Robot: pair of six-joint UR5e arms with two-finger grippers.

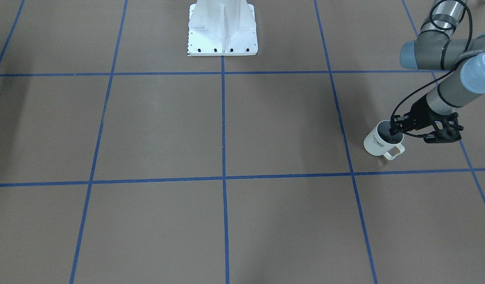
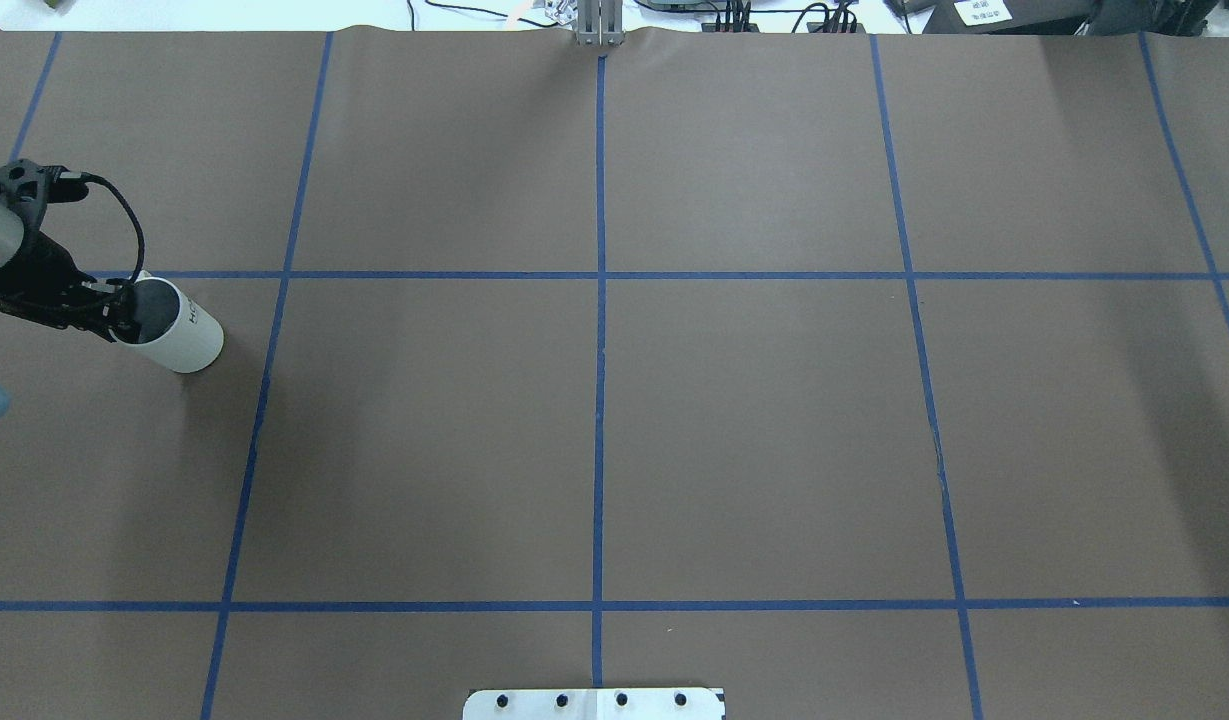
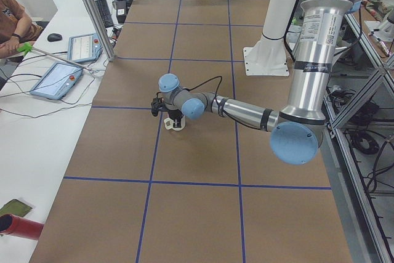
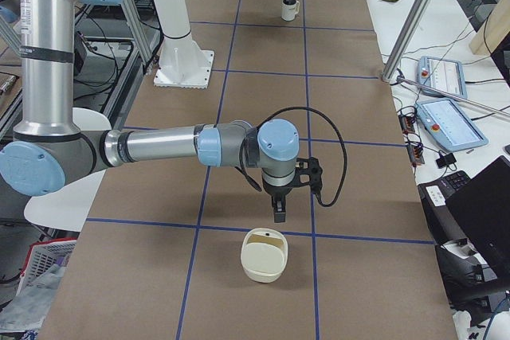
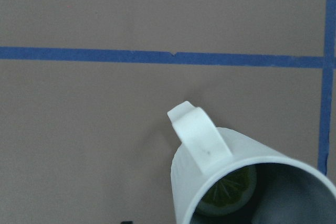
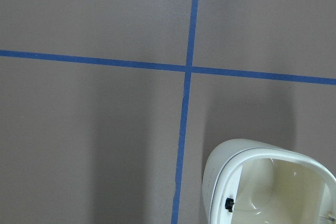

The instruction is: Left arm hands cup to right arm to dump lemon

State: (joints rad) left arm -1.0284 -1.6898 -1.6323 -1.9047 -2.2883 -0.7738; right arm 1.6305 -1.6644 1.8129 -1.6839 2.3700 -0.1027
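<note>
The white "HOME" cup (image 1: pixel 378 142) stands on the brown table at the robot's far left, handle towards the operators' side. It also shows in the overhead view (image 2: pixel 179 335). My left gripper (image 1: pixel 396 129) comes down onto the cup's rim with its fingers close together, one inside the mouth, closing on the rim. The left wrist view shows the cup (image 5: pixel 210 145) from above with the lemon (image 5: pixel 228 190) lying at its bottom. My right gripper (image 4: pixel 279 214) shows only in the exterior right view, pointing down above the table; I cannot tell if it is open or shut.
A cream open container (image 4: pixel 263 255) sits just in front of the right gripper and also shows in the right wrist view (image 6: pixel 273 182). The white robot base (image 1: pixel 222 29) stands at mid table. Blue tape lines (image 2: pixel 599 275) mark a grid.
</note>
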